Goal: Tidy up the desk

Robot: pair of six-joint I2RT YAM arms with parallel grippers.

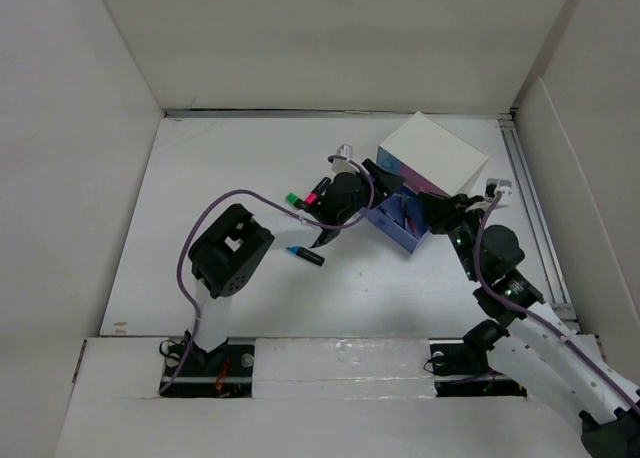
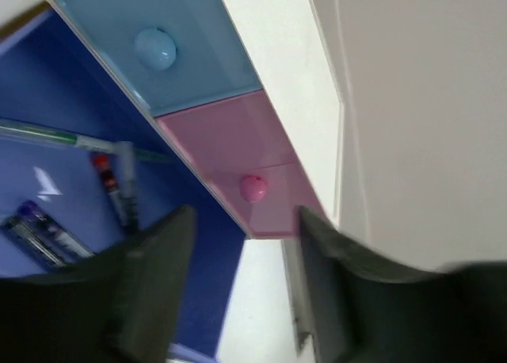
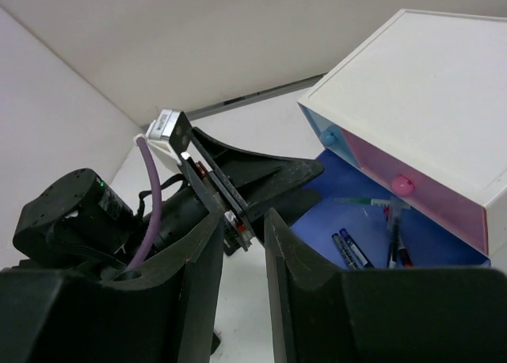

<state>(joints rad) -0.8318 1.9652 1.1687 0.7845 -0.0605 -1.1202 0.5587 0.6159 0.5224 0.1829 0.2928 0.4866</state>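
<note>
1. Hovering above the open blue drawer point(image 2: 63, 85), where pens point(image 2: 119, 185) lie, our left end effector point(image 2: 245, 220) stands wide and empty; we judge it placed for stowing.
2. Our right end effector point(image 3: 244, 219), narrowly parted and empty, sits beside that drawer.
3. Bench point(image 1: 250, 168): matte white, flat, underlying everything; a thick blue-tipped black marker lies loose on it.

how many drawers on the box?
3: light-blue drawer shut; pink drawer shut, right beside it; dark-blue drawer under them, pulled open, pens inside. Other sides of the box aren't visible, so more could be hidden.
</note>
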